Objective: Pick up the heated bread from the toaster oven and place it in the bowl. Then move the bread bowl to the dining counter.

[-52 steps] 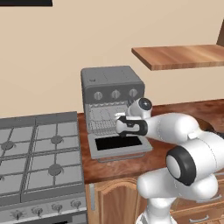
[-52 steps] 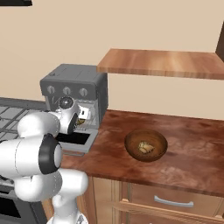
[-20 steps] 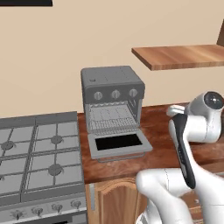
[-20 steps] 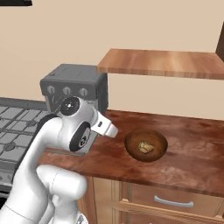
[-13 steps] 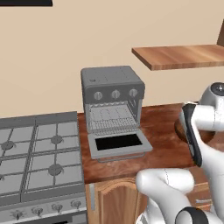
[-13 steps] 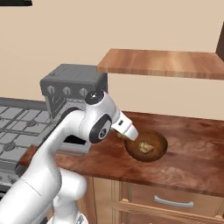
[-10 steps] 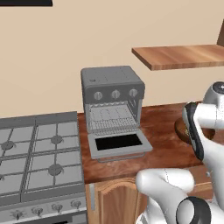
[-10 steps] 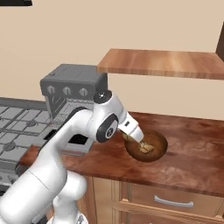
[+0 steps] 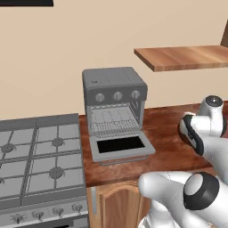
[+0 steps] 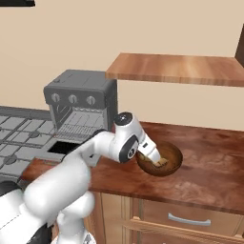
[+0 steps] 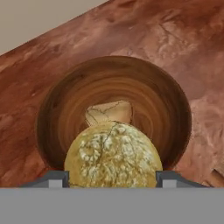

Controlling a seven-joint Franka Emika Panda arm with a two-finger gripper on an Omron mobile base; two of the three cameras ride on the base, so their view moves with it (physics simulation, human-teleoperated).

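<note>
My gripper (image 11: 112,177) is shut on the heated bread (image 11: 113,155), a lumpy golden-brown bun held between the two fingertips (image 11: 168,177). It hangs just above the near side of the bowl (image 11: 175,103), a dark-brown wooden bowl with a pale piece of bread (image 11: 109,113) lying in its middle. In the right base view the gripper (image 10: 155,159) reaches down over the bowl (image 10: 175,156) from its left. The toaster oven (image 9: 115,89) (image 10: 81,97) stands to the left with its door (image 9: 121,147) dropped open and its rack bare. The dining counter is out of view.
The bowl rests on a reddish-brown mottled countertop (image 10: 209,167) against the wall. A light wooden shelf (image 10: 176,69) hangs above it. A grey gas stove (image 9: 38,156) lies left of the oven. My white arm (image 9: 200,138) crosses the counter's right part.
The arm has swung right from the oven toward the bowl, carrying the bun. Over the last second the hand came down over the bowl.
</note>
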